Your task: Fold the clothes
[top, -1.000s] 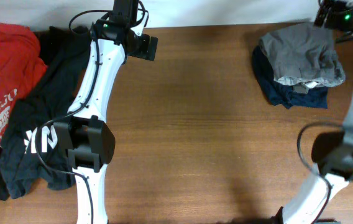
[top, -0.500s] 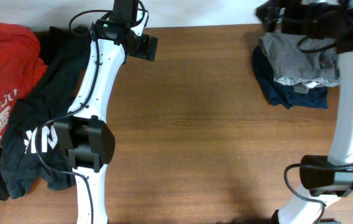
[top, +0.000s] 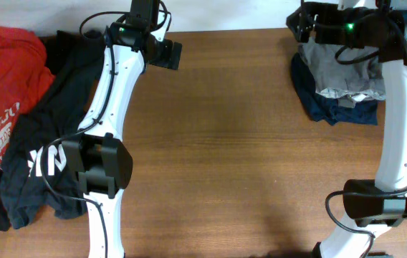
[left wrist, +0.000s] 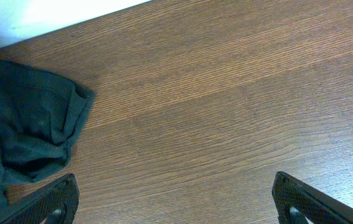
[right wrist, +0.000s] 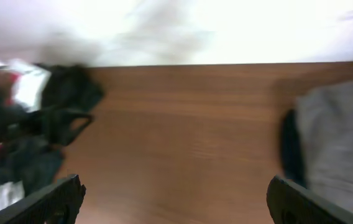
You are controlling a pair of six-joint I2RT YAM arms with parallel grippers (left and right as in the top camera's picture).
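Note:
The folded grey-khaki shorts lie on a folded navy garment at the table's far right. The shorts also show blurred in the right wrist view. A black white-printed tee and a red tee lie crumpled at the left; a dark cloth edge shows in the left wrist view. My left gripper is open and empty over bare wood at the far edge. My right gripper is open and empty just above and left of the shorts' pile.
The wooden table runs between the two piles. A white wall stands behind the far edge. My left arm lies along the black tee's right side; my right arm rises at the far right.
My right arm has swung left across the shorts' pile, the gripper going from the far right corner to the pile's upper left. The left arm has not moved.

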